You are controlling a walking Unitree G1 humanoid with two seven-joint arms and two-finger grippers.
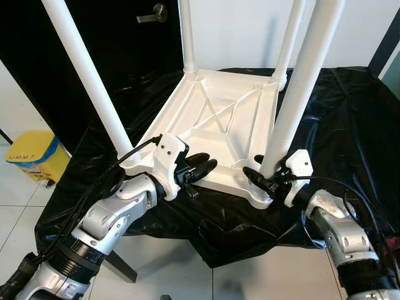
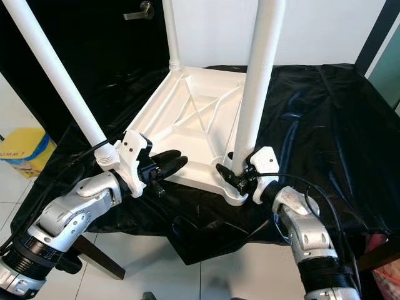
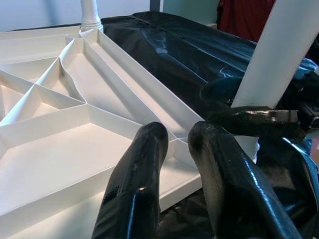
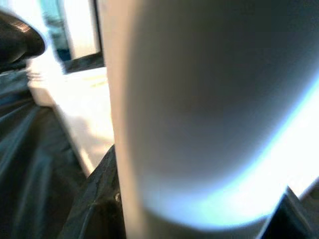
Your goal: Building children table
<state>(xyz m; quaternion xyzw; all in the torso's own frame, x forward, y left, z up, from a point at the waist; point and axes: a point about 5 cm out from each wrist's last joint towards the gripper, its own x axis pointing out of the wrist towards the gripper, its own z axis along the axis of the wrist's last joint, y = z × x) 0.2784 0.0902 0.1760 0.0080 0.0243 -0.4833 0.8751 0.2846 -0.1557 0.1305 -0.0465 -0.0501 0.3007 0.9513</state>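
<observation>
Table [image 1: 219,119] upside down, four legs in; final seating left, likely. Right claw [image 1: 261,177] clamped on 5 o'clock leg [image 1: 300,87]; left claw [image 1: 203,166] nearly closed, empty.

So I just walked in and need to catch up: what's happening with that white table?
The white table top lies upside down on a surface draped in black sheeting, with four white legs standing up from its corners. The right gripper is at the base of the near right leg, fingers around it. The left gripper rests at the near edge of the table top, holding nothing.
</observation>
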